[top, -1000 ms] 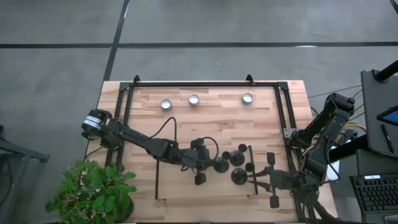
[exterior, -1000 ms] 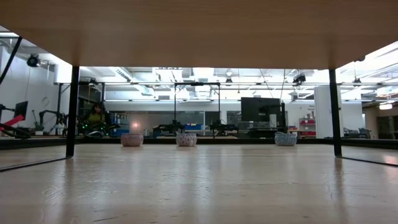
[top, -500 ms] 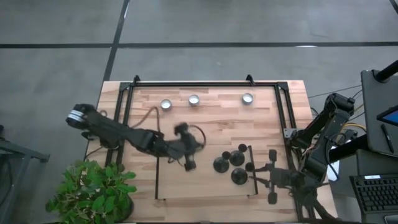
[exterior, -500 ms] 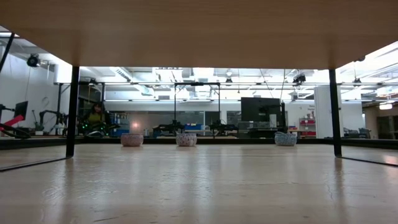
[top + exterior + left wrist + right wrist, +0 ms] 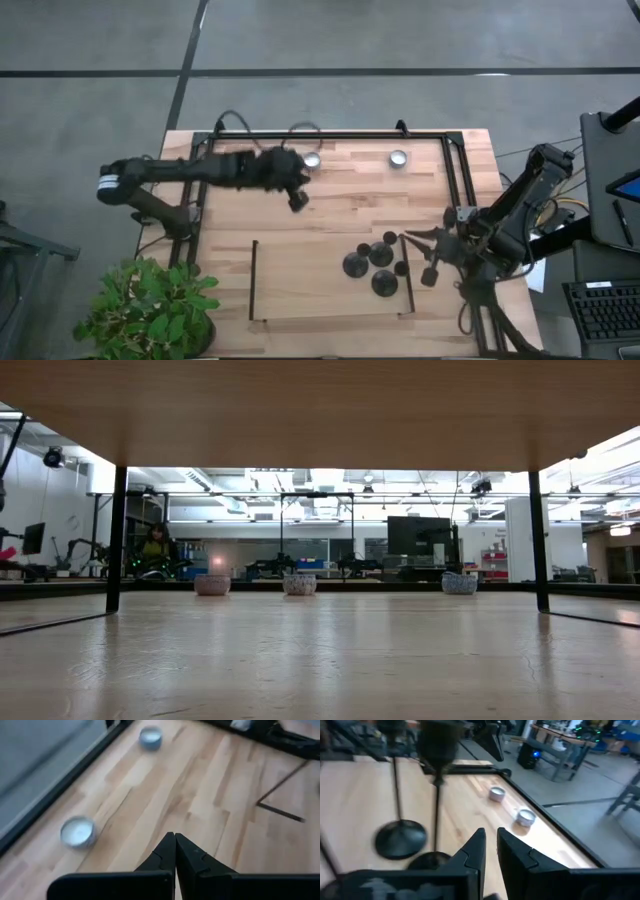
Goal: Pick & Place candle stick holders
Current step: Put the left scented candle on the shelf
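While the left gripper (image 5: 297, 200) hangs near the table's (image 5: 330, 210) far edge, fingers pressed together on nothing, the three candle stick holders (image 5: 371, 265) cluster at the right end of the raised shelf; the right gripper (image 5: 432, 272) sits just beside them, fingers barely parted, empty.

From where I stand, nothing carries writing I can read: no label, brand, number or sign shows on anything on or around the table, or on anything in the room behind it.
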Available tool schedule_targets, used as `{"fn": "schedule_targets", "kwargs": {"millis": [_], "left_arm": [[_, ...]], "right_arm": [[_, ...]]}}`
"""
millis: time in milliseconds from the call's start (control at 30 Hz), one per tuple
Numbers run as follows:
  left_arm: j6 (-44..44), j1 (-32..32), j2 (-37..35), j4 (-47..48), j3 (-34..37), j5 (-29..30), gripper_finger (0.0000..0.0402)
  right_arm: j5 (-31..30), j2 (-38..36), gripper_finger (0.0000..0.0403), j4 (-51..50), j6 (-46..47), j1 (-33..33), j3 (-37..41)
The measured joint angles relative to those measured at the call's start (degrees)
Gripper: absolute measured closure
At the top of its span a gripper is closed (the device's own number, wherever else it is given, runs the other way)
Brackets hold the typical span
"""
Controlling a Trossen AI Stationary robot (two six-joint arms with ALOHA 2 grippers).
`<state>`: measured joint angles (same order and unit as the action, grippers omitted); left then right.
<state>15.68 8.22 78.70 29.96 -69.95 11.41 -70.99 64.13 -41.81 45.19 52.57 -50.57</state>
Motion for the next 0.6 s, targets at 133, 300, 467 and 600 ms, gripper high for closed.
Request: {"fn": "schedule_targets", "kwargs": {"millis": [133,300,467,600], "left_arm": [[2.17,10.19,1.43,3.12,0.00,-10.55,0.0401],[2.23,18.77,2.62,11.63,0.00,-12.88,0.0377],[-0.97,22.72,4.05,17.31,0.01,-12.82,0.0316],[-3.00,23.32,6.55,18.55,0.02,-10.92,0.0271]], "right_arm": [[0.12,-2.26,0.0365,-0.02,-0.61,-3.25,2.62],[0.49,-5.50,0.0365,0.03,-0.35,-5.40,6.62],[0.45,-8.16,0.0365,0.56,-0.17,-5.90,9.00],[0.34,-9.18,0.0365,0.70,1.08,-5.85,10.56]]}}
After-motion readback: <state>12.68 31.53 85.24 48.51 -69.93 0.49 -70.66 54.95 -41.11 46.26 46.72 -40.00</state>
